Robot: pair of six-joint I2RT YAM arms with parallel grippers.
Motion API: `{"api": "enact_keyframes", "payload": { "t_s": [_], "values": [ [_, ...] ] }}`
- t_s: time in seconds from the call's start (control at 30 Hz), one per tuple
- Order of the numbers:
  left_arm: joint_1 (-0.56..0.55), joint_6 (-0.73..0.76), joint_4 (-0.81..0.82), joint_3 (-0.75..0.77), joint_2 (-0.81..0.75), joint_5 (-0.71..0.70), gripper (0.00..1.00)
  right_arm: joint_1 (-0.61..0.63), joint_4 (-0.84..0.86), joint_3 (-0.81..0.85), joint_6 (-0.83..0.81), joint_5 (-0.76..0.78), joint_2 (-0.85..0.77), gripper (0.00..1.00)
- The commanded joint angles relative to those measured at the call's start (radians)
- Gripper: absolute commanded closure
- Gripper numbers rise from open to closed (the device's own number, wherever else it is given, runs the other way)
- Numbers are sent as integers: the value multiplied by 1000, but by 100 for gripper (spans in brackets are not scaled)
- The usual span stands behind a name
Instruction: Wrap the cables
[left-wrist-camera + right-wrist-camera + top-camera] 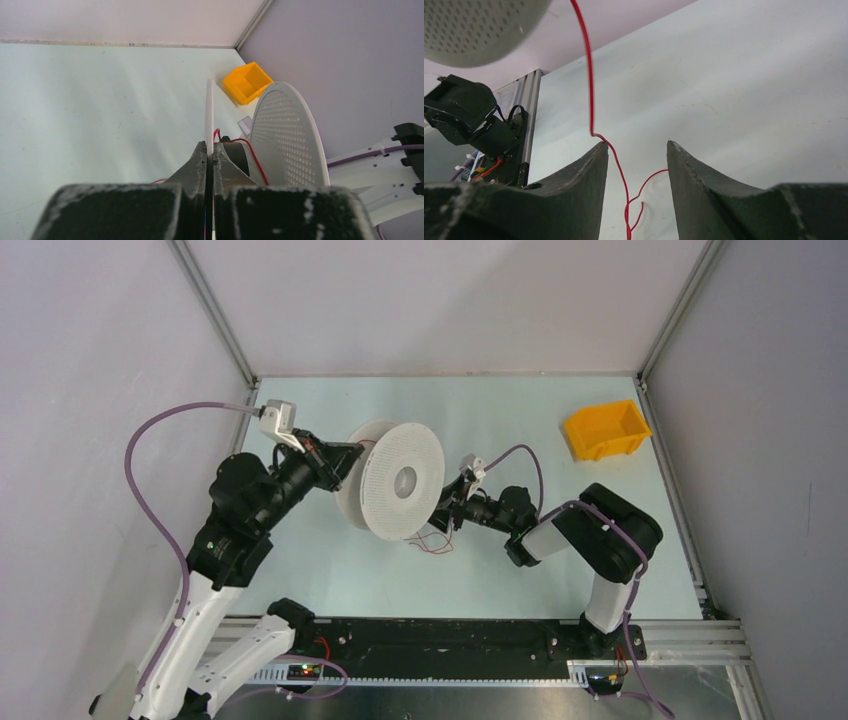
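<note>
Left gripper (210,156) clamped on the rim of the upright spool (402,481), right gripper (637,150) open with the hair-thin red cable (589,80) dropping from the spool between its fingers onto the table (520,410); likely light, floppy, slippery, so pinch close to the spool.

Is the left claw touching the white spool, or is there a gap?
Touching. The left wrist view shows the left claw closed on the thin rim of the spool, no gap either side.
</note>
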Motion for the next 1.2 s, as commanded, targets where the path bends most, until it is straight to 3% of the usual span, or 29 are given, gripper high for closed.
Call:
{"api": "enact_keyframes", "payload": {
  "t_s": [0.0,0.37,0.43,0.6,0.67,0.77,0.9,1.17],
  "values": [
    [3,-61,132,51,-13,-26,100,19,110,13,-14,-7,57,48],
    [3,-62,172,57,-6,-74,100,104,112,100,-23,-39,174,49],
    [3,-63,180,60,-6,-84,100,106,112,108,-19,-30,185,53],
    [12,-96,220,59,-14,-162,100,99,113,105,18,-34,194,80],
    [41,-138,242,66,-13,-191,100,107,113,96,29,-35,185,86],
    [84,-189,300,72,-5,-241,100,146,87,75,1,-16,142,89],
    [110,-182,335,86,13,-306,100,230,-68,68,-113,44,47,89],
    [110,-25,364,57,44,-384,100,358,-303,72,-273,228,-159,98]
  ]
}}
